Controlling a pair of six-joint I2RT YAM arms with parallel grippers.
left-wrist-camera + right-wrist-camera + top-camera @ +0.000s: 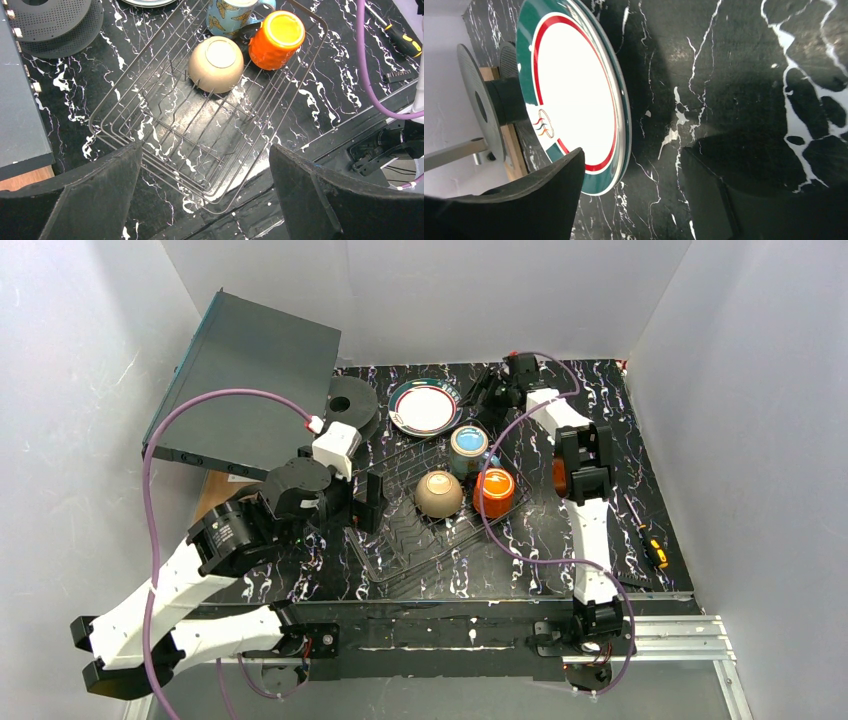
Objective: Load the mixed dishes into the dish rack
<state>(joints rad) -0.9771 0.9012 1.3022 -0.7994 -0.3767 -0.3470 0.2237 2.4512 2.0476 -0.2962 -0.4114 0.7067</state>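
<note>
- Rack (190, 135) sits mid-table (645, 460), skewed, its near half bare wire and tines.
- Three dishes are in the rack's far end:
  - the bowl (216, 64) is mouth down on the tines, foot ring up.
  - the cup (276, 40) is just right of the bowl, tilted. I cannot tell whether the two touch.
  - the mug (227, 20) is behind both, at the far corner (blue, with butterflies on it).
- The plate (425, 407), green and red at the rim, lies flat on the table just beyond the rack's far left corner, outside the rack.
- The left gripper (205, 150) hangs over the rack's near left edge. Its fingers are spread wide with nothing between them, and the bare wires show in the gap.
- The right gripper (631, 155) is beyond the rack's far end, low at the plate's edge and unclenched. One finger (549, 200) overlaps the rim and the other is off the rim over bare table. Whether either finger touches the plate I cannot tell from here, and nothing is gripped.
- The spool (350, 405) lies left of the plate, past the rack's far left side.
- The box (250, 365) is propped at a slant farther left of the rack, beyond the spool.
- The screwdriver (652, 550) lies well right of the rack, near the table's edge.
</note>
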